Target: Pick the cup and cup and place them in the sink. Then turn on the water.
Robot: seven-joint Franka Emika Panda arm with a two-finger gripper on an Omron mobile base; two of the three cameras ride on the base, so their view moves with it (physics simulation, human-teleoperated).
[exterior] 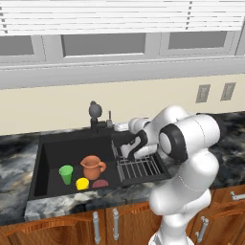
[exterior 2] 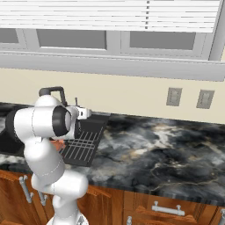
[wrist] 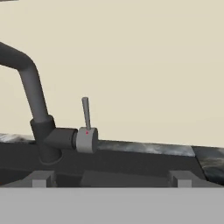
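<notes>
Two cups stood upright inside the sink [exterior: 43, 158], near its front wall: one green cup [exterior: 66, 174] and one yellow cup [exterior: 82, 183], with a brown jug [exterior: 93, 167] just behind them. Behind the sink's rear rim the black faucet [wrist: 33, 94] rose, its lever [wrist: 86, 113] pointing straight up. The gripper [wrist: 111, 183] was held before it over the wire rack [exterior: 139, 168], jaws wide apart, nothing between them.

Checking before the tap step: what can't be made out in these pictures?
- Faucet spout end: cut off by the hand view's left edge.
- Yellow cup: pattern too small in the left base view.
- Sink: mostly hidden behind the arm in the right base view.
</notes>
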